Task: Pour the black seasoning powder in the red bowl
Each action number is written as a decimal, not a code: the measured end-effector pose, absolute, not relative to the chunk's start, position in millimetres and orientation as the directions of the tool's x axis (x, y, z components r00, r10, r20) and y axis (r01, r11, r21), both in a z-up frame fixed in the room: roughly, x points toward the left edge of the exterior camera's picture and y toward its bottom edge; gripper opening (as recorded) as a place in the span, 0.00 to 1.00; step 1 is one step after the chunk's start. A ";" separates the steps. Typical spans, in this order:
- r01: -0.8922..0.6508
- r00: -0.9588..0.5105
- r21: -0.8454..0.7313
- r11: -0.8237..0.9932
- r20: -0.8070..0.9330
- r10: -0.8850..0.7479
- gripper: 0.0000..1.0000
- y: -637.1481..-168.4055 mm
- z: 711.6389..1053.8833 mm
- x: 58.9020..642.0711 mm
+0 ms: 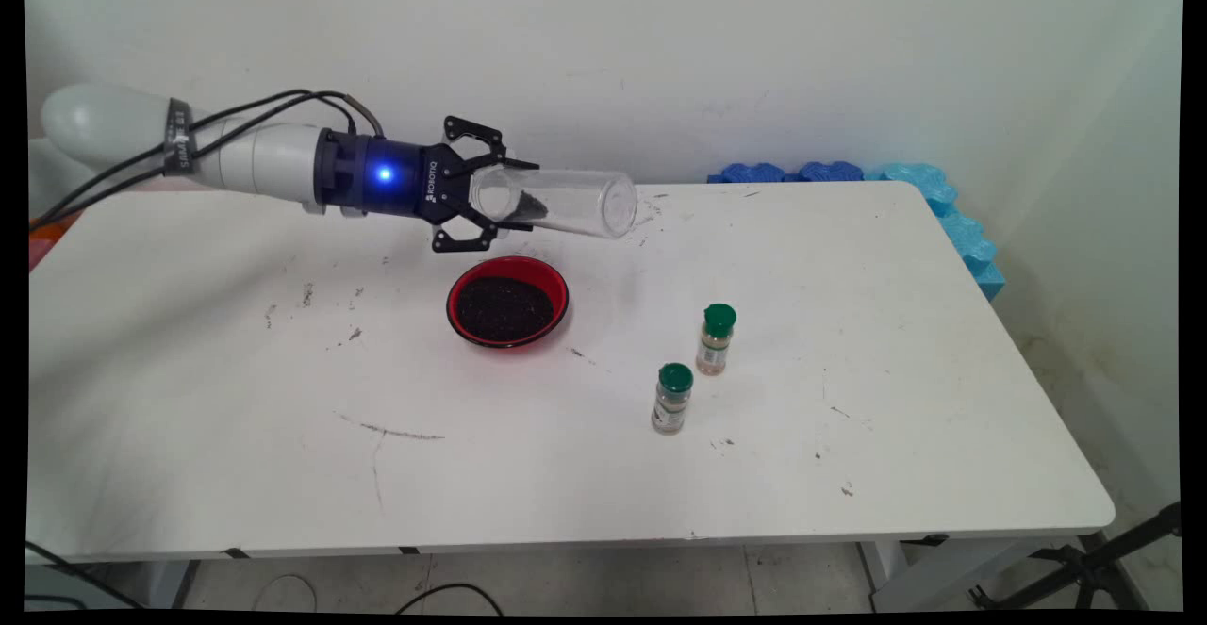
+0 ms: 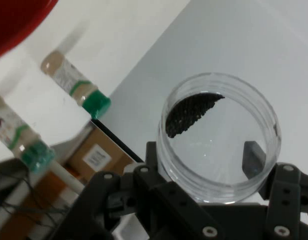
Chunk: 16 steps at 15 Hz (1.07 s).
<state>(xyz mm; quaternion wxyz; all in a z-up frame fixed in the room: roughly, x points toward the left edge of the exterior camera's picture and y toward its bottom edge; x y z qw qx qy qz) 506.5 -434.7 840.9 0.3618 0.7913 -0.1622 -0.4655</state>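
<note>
The gripper (image 1: 502,193) has its fingers (image 1: 514,165) closed around the base of a clear jar (image 1: 556,202) held on its side, long axis pointing toward 3 o'clock, above the worktop (image 1: 236,436), with the red bowl (image 1: 507,303) of dark grains at 6 o'clock below.

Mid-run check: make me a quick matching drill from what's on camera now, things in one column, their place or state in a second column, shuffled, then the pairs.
Things:
1. clear jar
2. red bowl
3. nearer spice bottle
4. blue foam mats

Places or states:
A. along the table's far right edge
B. on its side in the air, clamped in the gripper, a few dark grains inside
C. upright, green cap, closest to the table's front edge
D. on the table, full of dark grains

Pairs: 1-B, 2-D, 3-C, 4-A
</note>
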 end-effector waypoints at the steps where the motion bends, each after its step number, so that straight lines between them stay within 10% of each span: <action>1: 0.050 0.521 0.747 -0.663 -0.585 -0.621 0.00 -435.9 843.3 507.2; 16: -0.411 0.386 0.904 -0.118 0.055 -0.921 0.00 -449.7 888.8 501.0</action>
